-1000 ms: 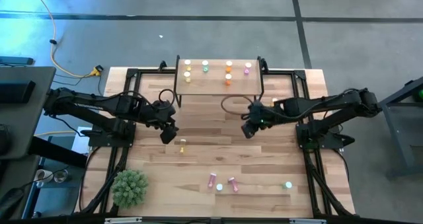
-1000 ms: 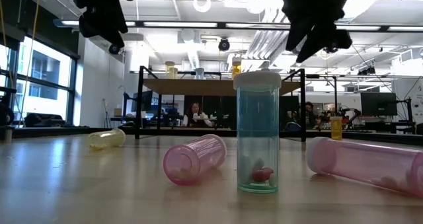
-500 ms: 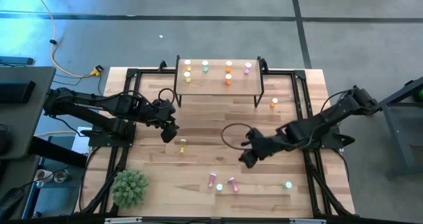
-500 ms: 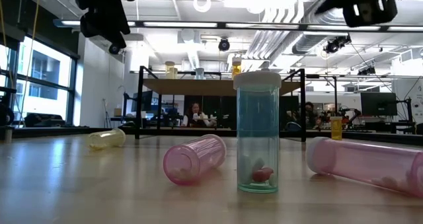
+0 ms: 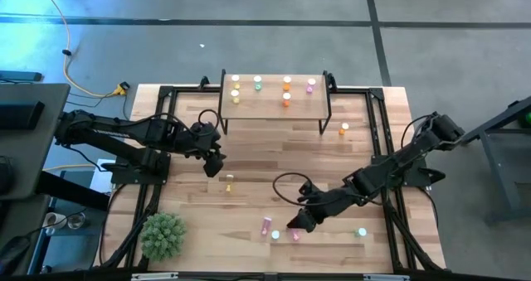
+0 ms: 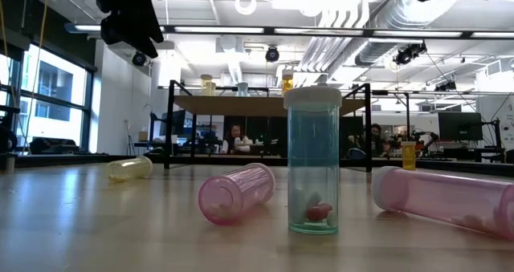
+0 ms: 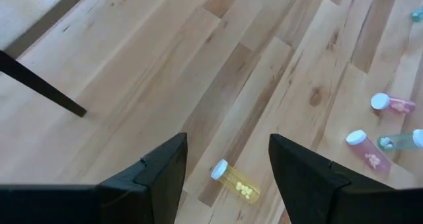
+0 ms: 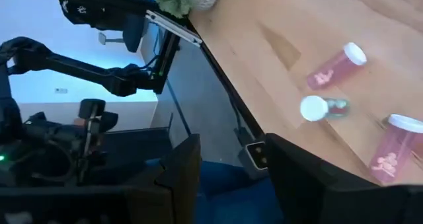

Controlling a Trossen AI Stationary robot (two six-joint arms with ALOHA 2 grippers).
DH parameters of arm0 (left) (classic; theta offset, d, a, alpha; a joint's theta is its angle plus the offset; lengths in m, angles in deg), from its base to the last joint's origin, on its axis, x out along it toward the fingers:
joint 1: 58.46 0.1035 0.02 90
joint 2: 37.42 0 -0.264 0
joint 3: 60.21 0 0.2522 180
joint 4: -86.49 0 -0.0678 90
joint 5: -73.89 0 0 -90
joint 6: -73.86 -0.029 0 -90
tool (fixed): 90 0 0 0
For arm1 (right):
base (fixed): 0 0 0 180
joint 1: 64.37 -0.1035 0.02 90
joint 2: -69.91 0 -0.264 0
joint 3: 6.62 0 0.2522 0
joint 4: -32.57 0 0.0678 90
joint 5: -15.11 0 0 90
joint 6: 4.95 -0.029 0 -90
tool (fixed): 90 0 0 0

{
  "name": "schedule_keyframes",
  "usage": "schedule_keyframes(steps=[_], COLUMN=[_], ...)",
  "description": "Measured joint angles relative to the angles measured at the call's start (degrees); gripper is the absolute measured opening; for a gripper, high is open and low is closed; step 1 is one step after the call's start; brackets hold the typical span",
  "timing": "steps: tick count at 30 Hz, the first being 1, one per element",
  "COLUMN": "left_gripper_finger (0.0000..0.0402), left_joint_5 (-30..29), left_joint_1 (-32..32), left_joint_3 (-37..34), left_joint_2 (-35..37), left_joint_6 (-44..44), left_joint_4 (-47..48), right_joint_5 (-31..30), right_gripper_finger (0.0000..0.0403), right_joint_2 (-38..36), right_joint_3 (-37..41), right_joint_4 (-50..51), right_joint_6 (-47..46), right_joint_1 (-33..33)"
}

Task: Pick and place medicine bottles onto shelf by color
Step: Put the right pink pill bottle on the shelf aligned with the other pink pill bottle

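A pick is judged under way: the right tool [image 5: 295, 223], open and empty, is poised over the pink bottles [image 5: 292, 230], apparently lying on the bench [image 5: 249, 194], while the left tool [image 5: 214, 167], open, waits above the yellow bottle [image 5: 229, 181]; next, lowering and closing is needed.

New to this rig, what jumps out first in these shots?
The right tool reaches high over the near part of the table, open and empty, above two pink bottles lying on their sides. The shelf at the far edge already holds upright bottles grouped by color, yellow at its left end. The left tool hangs open above a lying yellow bottle.
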Motion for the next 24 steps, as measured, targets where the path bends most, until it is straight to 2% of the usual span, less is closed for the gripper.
schedule_keyframes(steps=[4, 9, 12, 15, 20, 24], left_gripper_finger=[0.0204, 0.0204, 0.0204, 0.0204, 0.0204, 0.0204], left_joint_5=[0.0, 0.0, 0.0, 0.0, 0.0, 0.0], left_joint_1=[0.0, 0.0, 0.0, 0.0, 0.0, 0.0], left_joint_3=[0.0, 0.0, 0.0, 0.0, 0.0, 0.0], left_joint_2=[0.0, 0.0, 0.0, 0.0, 0.0, 0.0], left_joint_6=[0.1, 0.1, 0.1, 0.1, 0.1, 0.1], left_joint_4=[0.0, 0.0, 0.0, 0.0, 0.0, 0.0], right_joint_5=[-0.6, -4.9, -5.0, -2.4, 5.4, 8.1], right_gripper_finger=[0.0161, 0.0161, 0.0161, 0.0161, 0.0161, 0.0161], right_joint_2=[0.0, 0.6, 2.2, 4.4, 10.0, 13.9], right_joint_3=[-5.4, -13.7, -15.8, -16.0, -16.0, -16.0], right_joint_4=[6.6, 22.2, 30.2, 33.1, 34.1, 33.9], right_joint_6=[1.8, 5.3, 5.1, 5.0, 4.5, 3.2], right_joint_1=[0.0, 0.0, 0.1, 0.1, 0.0, 0.0])
